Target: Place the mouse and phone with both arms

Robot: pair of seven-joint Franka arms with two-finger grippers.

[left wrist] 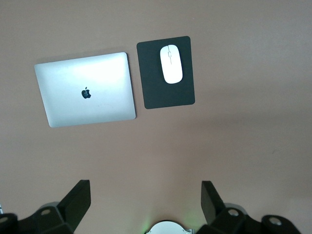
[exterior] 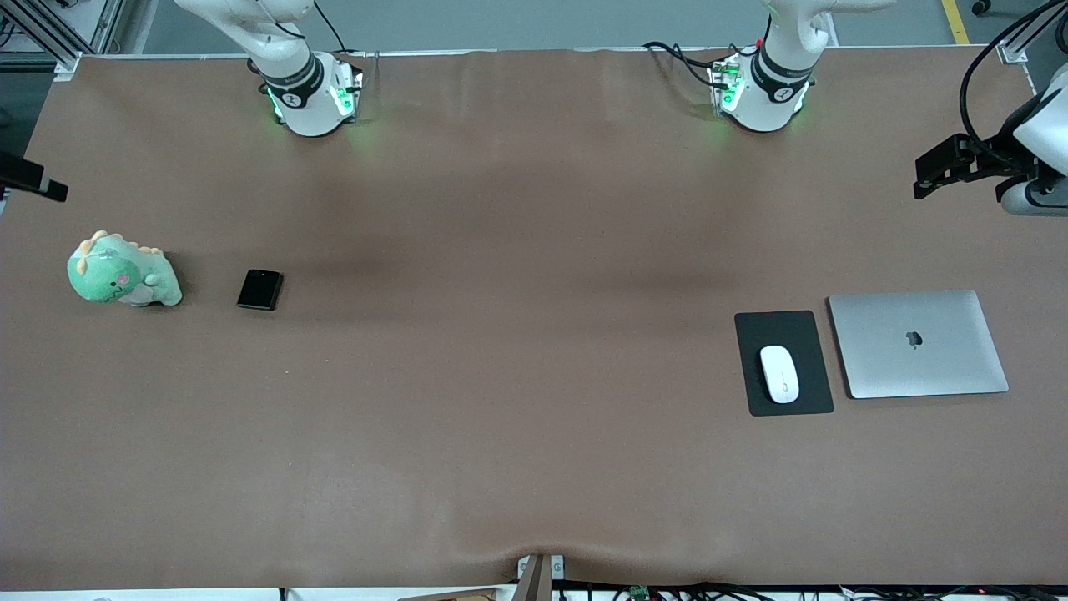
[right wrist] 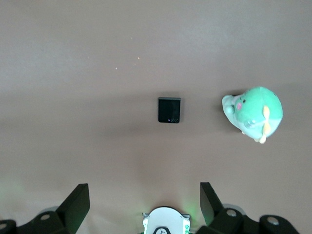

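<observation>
The mouse lies on a black pad. Both wrist views show fingers spread apart (front view shows them at its edges).

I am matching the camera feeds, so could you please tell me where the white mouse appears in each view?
Front view: the glossy white oval mouse lies on the matte black rectangular pad, toward the left arm's end of the table.
Left wrist view: the mouse is on the pad, well clear of the open left end effector.
Right wrist view: not in it.
Shared landmark: the closed silver laptop beside the pad.
</observation>
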